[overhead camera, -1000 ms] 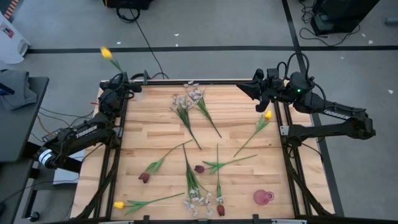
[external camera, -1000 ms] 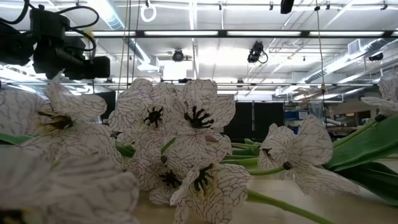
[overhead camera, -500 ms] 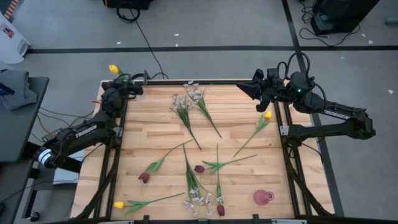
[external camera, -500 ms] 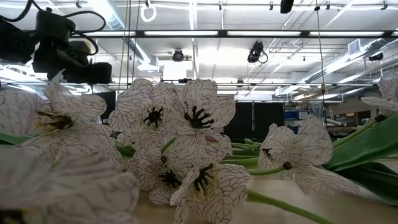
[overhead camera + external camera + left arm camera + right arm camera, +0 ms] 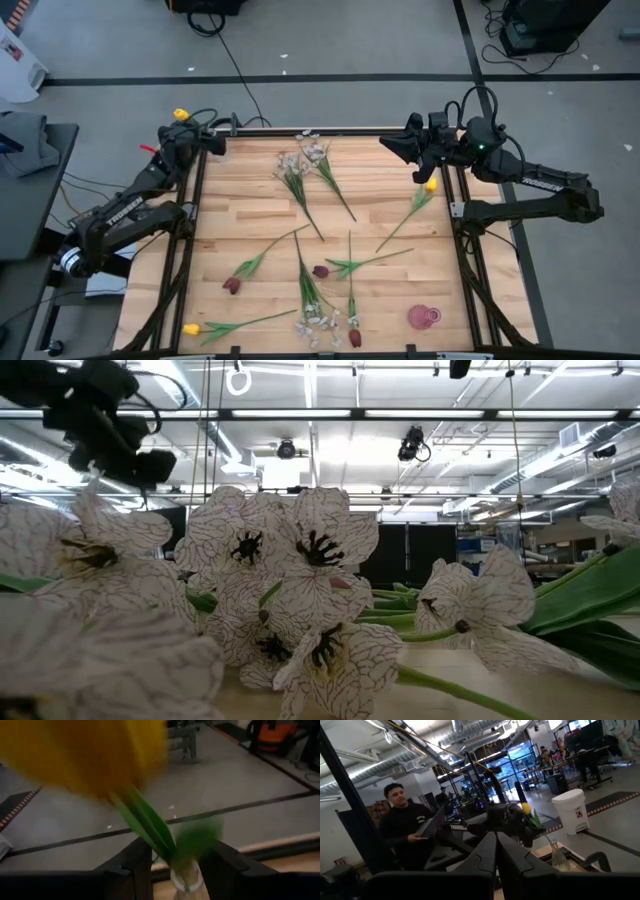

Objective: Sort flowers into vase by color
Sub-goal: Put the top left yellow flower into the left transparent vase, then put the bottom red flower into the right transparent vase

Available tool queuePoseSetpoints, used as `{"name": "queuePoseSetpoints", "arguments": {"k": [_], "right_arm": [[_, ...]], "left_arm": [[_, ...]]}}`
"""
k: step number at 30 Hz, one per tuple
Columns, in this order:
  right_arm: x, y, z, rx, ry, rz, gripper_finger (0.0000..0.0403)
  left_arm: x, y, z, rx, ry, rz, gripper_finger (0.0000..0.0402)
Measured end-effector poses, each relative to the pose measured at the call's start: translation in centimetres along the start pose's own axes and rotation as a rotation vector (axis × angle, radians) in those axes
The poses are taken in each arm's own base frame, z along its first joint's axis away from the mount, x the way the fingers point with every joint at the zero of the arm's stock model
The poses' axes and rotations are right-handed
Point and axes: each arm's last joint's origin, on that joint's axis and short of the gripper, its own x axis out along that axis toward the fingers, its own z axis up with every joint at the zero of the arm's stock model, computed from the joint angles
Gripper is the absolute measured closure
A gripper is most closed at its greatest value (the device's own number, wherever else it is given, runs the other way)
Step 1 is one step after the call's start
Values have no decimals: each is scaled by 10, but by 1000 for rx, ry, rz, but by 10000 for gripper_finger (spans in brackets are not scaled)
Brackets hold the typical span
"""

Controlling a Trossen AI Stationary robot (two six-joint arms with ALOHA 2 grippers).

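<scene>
Overhead, left gripper jaws stand apart around a leafy-stemmed yellow tulip; right gripper jaws pressed together.

The right gripper's two dark fingers are seen pressed together, with nothing between them. Beyond them, the left arm is seen farther off, and a yellow tulip with green leaves stands just beside it, above a clear glass vase. A person in a dark top is seen behind, holding a laptop. A white bin stands on the floor beyond.
</scene>
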Motion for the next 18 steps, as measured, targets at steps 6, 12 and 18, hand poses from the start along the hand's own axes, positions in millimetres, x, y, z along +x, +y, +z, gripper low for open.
{"name": "queuePoseSetpoints", "arguments": {"k": [6, 12, 18], "right_arm": [[0, 0, 0, -4, 2, 4, 381], [0, 1, 0, -4, 10, 21, 381], [0, -1, 0, -4, 8, 15, 381]], "left_arm": [[-13, 8, 24, -13, 54, 25, 192], [-26, 19, 23, -11, 234, 86, 129], [-45, 29, 47, -83, 263, 51, 67]]}}
